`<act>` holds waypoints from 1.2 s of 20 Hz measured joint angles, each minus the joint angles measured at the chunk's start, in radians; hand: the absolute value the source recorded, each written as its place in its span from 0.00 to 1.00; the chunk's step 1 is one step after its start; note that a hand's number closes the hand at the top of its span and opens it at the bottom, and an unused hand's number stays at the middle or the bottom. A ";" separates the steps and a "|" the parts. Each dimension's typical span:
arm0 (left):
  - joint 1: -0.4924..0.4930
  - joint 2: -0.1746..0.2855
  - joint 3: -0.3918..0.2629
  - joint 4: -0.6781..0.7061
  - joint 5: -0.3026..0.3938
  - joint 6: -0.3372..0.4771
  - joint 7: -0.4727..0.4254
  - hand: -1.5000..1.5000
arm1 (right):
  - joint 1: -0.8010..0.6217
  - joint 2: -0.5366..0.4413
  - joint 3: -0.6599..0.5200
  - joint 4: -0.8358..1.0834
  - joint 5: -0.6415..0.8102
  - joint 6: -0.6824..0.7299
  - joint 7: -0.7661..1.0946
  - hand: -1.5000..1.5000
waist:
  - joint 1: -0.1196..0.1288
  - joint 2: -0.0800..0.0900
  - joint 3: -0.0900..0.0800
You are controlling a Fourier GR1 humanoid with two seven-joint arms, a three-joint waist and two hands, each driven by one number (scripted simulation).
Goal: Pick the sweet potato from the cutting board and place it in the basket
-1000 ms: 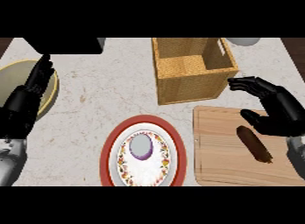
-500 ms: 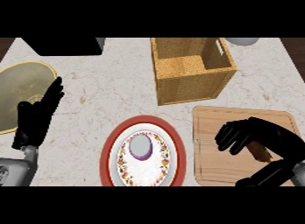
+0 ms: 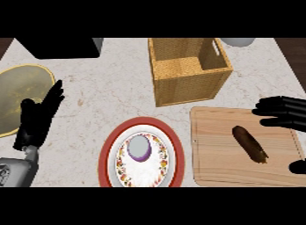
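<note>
Currently on the marble tabletop (image 3: 110,92): one sweet potato (image 3: 249,144), dark brown and elongated, lying slantwise on the right half of the wooden cutting board (image 3: 214,154), untouched by either hand. Right hand (image 3: 292,115): enters from the view's right edge, released, fingers stretched out leftward over the board's upper right corner, thumb showing apart near the board's lower right corner; the sweet potato lies just left of the span between them, free of both. Left hand (image 3: 38,116): open and resting at the view's left, fingers straight and pointing up, overlapping the right edge of an olive-yellow plate (image 3: 9,99). Basket (image 3: 188,88): woven, square and open-topped, standing just above the board, nothing visible inside. Red-rimmed plate (image 3: 107,154): patterned white centre, just left of the board. Black box (image 3: 61,46): upper left. Pale grey object (image 3: 237,41): upper edge, right of the basket, mostly cut off.
</note>
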 measured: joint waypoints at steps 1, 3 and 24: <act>-0.003 0.003 -0.001 0.002 0.001 -0.007 0.001 0.50 | -0.008 -0.040 -0.002 -0.004 0.039 0.007 0.005 0.00 | 0.004 0.001 0.000; -0.005 -0.002 -0.002 0.003 -0.003 -0.004 0.006 0.50 | -0.010 -0.130 -0.005 -0.018 0.105 0.041 0.003 0.00 | 0.006 0.001 -0.001; -0.064 -0.059 0.049 0.081 -0.059 -0.068 -0.019 0.50 | 0.101 -0.187 -0.061 -0.044 0.340 0.126 0.035 0.00 | 0.031 0.006 0.001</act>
